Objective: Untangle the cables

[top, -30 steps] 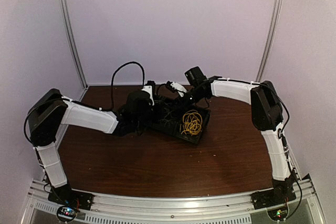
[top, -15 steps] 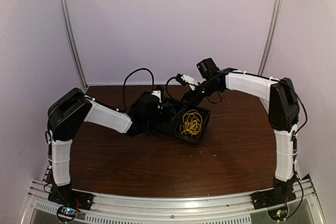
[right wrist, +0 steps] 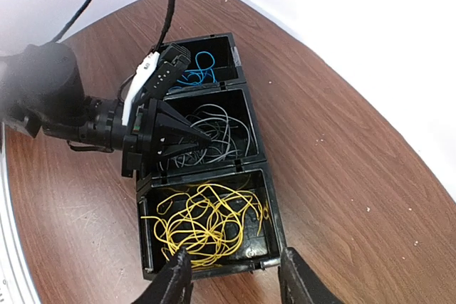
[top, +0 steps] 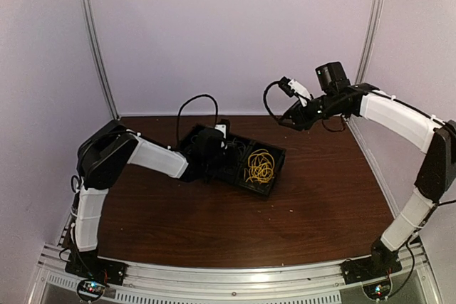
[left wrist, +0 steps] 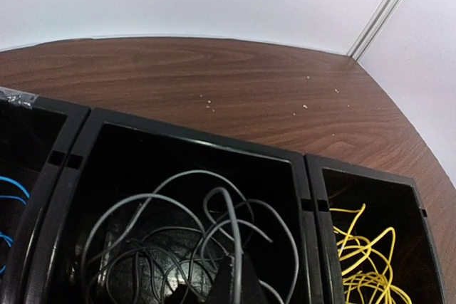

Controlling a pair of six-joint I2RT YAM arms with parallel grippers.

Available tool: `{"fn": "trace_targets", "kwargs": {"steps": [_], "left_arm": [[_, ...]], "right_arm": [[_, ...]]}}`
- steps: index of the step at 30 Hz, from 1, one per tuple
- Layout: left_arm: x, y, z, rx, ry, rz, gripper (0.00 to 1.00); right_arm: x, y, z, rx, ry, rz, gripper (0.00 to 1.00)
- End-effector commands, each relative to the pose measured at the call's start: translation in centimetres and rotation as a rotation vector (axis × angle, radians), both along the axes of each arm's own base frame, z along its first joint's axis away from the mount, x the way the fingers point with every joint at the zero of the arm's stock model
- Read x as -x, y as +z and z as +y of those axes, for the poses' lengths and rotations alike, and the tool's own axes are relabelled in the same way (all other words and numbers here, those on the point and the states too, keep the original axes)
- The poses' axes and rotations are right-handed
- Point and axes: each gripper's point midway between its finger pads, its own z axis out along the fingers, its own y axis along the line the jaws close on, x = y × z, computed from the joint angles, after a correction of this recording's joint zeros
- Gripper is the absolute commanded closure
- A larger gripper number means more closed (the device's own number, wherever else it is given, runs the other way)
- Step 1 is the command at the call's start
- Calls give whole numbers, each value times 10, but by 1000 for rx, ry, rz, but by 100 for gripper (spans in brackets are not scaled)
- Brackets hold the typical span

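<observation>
Dark wood table (right wrist: 342, 176), pale walls behind. Left gripper (right wrist: 187, 142), fingers pressed shut, tips down among the grey cables (right wrist: 224, 133) in the middle compartment of a black three-part tray (right wrist: 203, 174); whether a strand is pinched cannot be told. Right gripper (right wrist: 235, 282), fingers apart and empty, hovers above the tray's yellow end. Yellow cables (right wrist: 203, 226) lie there in a loose curly heap, blue cables (right wrist: 196, 76) in the opposite end compartment. A thick black arm cable (right wrist: 167, 5) arcs over the blue end.
</observation>
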Motion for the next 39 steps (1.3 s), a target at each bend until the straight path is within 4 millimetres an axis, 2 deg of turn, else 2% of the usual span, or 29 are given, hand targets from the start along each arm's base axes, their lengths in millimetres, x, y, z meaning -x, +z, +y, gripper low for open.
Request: {"fn": "trace_targets", "kwargs": {"steps": [1,4,8,13,18,24,27,30,32,33,34,35,36,37,39], "left_arm": [[0,14,-3,-4,-30,-10,98],[3,31,3,5,-22,-31,75],[7,55,11,7,-17,-65,58],[15,80,17,9,-28,-82,50],[25,98,28,2,-28,-80,45],[37,124,56,-86,7,-106,39],[43,146,72,-173,13,-143,31],[47,158,98,-304,48,-139,18],[47,168,122,-363,96,-139,9],[47,174,135,-378,120,-139,6],[47,180,148,-386,142,-138,3],[49,192,162,-379,169,-148,2],[50,202,176,-375,205,-158,2],[51,209,191,-368,250,-165,2],[55,230,226,-344,369,-194,2]], "right_arm": [[15,19,-25,-13,-26,-59,56],[18,17,-44,-13,-60,-77,56],[17,8,-68,-22,-111,-85,55],[13,5,-90,-47,-151,-75,55],[12,9,-100,-63,-171,-80,54],[7,26,-114,-76,-212,-117,53],[2,39,-128,-95,-264,-144,50],[-3,54,-146,-108,-338,-188,44],[-5,64,-160,-123,-404,-215,35],[-8,70,-170,-132,-458,-236,25],[-8,74,-176,-148,-495,-249,20],[-8,79,-182,-164,-537,-265,17],[-9,82,-189,-184,-589,-279,6],[-8,85,-196,-195,-640,-295,1],[-6,94,-209,-209,-716,-342,0]]}}
